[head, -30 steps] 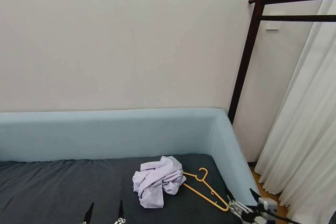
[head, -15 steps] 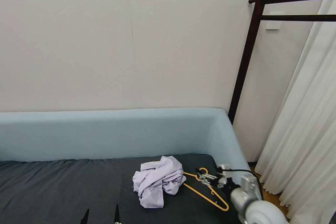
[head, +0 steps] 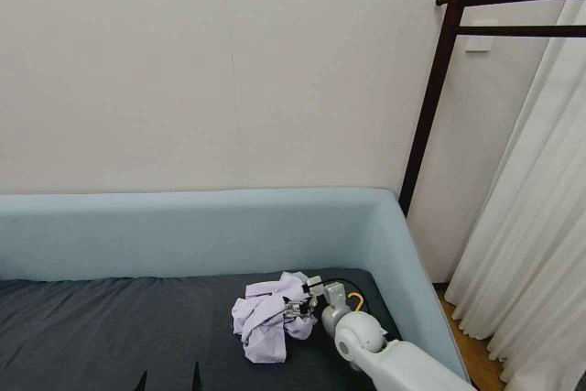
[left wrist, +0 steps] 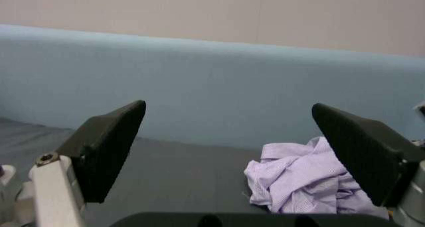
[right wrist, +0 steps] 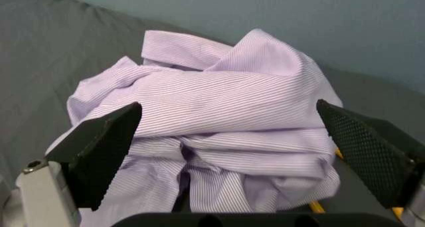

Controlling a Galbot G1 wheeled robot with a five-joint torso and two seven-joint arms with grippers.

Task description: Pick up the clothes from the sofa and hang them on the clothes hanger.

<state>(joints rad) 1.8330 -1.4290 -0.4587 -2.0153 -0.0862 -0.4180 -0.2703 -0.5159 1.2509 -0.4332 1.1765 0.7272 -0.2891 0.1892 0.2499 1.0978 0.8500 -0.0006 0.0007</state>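
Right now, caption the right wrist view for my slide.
Open right hand poised over a crumpled lilac striped shirt on the dark sofa seat, orange hanger beside it.

Striped cloth shirt (right wrist: 226, 87), matt fabric sofa (head: 92, 327)

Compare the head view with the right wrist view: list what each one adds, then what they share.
Head view adds: the rack, the curtain and the left claw low at the picture's bottom edge. Right wrist view adds: the shirt's fine stripes and folds, and the right claw wide open, facing the shirt. Shared: shirt, right claw, orange hanger beside the shirt, and sofa.
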